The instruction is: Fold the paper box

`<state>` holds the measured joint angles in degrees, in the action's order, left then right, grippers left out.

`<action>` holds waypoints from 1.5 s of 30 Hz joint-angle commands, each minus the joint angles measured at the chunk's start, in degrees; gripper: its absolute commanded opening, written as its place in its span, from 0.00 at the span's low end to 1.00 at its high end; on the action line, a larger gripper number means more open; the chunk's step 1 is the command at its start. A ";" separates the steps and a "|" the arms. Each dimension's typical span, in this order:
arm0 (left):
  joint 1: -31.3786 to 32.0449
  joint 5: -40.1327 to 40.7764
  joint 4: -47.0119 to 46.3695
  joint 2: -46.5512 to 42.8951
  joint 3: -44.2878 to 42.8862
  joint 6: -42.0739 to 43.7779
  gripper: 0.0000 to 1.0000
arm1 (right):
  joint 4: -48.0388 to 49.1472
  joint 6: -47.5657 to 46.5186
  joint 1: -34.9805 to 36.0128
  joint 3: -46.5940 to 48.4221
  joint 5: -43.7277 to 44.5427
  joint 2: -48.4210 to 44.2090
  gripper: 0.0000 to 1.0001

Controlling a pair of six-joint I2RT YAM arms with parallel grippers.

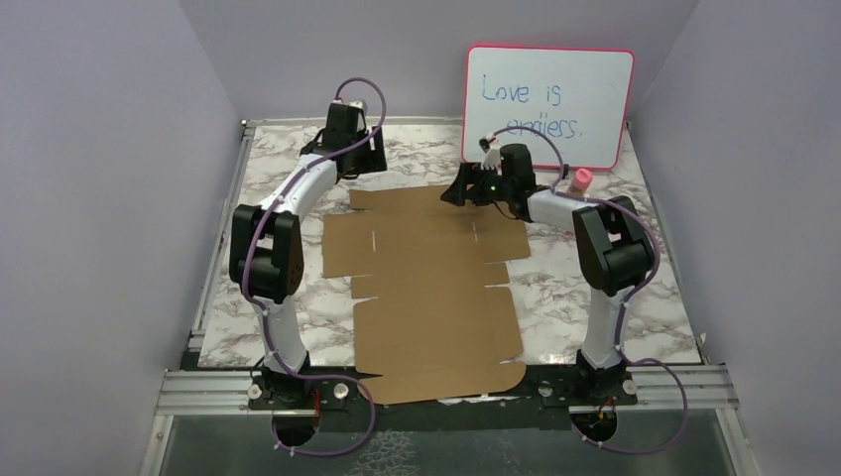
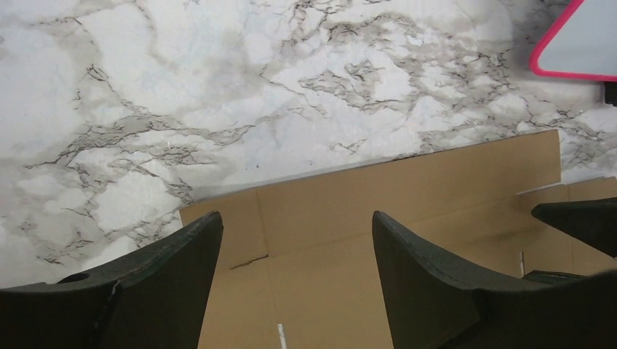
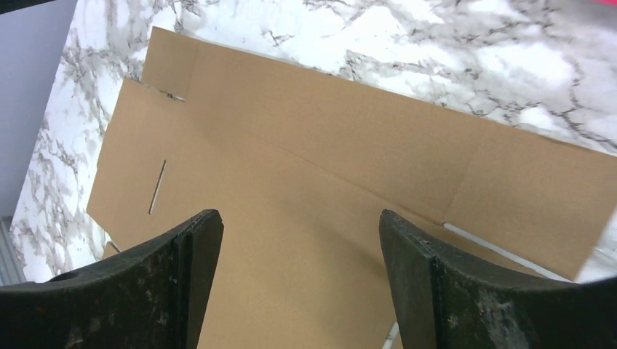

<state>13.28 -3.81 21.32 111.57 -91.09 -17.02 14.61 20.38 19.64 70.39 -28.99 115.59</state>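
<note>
Since the paper box (image 1: pixel 426 288) lies flat and unfolded on the marble table (image 1: pixel 635 297), from mid-table to past the near edge between the arm bases, no flap is raised yet.

Judged: light corrugated sheet, stiff across panels, bending readily at score lines. Flaps may buckle if pinched hard.

Best hold: far flap's edge, near its corners.

Left gripper (image 2: pixel 297 225) hovers over the far-left corner, jaws wide, empty. Right gripper (image 3: pixel 300 222) is above the far flap, jaws wide, empty.

Whiteboard (image 1: pixel 550 104) stands behind.
</note>
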 commanded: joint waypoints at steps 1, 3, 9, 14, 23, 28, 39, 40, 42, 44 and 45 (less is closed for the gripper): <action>1.31 -0.73 -0.72 -4.65 1.18 0.06 0.77 | -5.02 -2.63 -0.95 1.68 4.51 -3.67 0.85; 1.89 -3.67 -2.69 -4.82 3.14 -0.86 0.78 | -7.37 -3.38 -1.21 2.76 6.94 -3.57 0.87; 3.36 -11.14 -11.36 -3.15 8.26 -4.16 0.79 | -11.41 -4.56 -2.09 3.96 15.04 -3.81 0.92; 4.04 -14.71 -16.96 0.28 11.36 -6.50 0.79 | -12.17 -3.53 -3.86 4.20 17.15 -2.64 0.94; 4.51 -15.30 -19.83 5.23 12.76 -6.74 0.79 | -12.73 -1.99 -4.32 6.46 16.15 1.17 0.94; 4.69 -15.12 -20.18 6.51 13.22 -6.63 0.79 | -13.23 -1.84 -4.32 7.97 13.90 3.27 0.94; 4.67 -15.17 -20.44 7.67 13.87 -6.22 0.79 | -14.51 -1.42 -4.35 9.90 12.03 6.36 0.93; 4.73 -15.17 -20.44 7.67 13.96 -6.19 0.79 | -14.52 -1.34 -4.38 10.00 11.27 6.48 0.92; 4.70 -15.04 -20.45 7.67 14.16 -6.21 0.79 | -14.52 -1.36 -4.28 10.20 9.71 6.38 0.91; 4.67 -15.02 -20.44 7.65 14.34 -6.21 0.79 | -14.51 -1.35 -4.34 10.16 8.13 5.83 0.89; 4.65 -15.06 -20.44 7.76 14.36 -6.28 0.79 | -14.52 -1.27 -4.35 10.06 7.32 5.47 0.88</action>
<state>17.69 -17.65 1.43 117.93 -77.91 -23.33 1.45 18.48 15.16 79.46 -16.91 120.33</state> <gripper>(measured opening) 0.786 0.896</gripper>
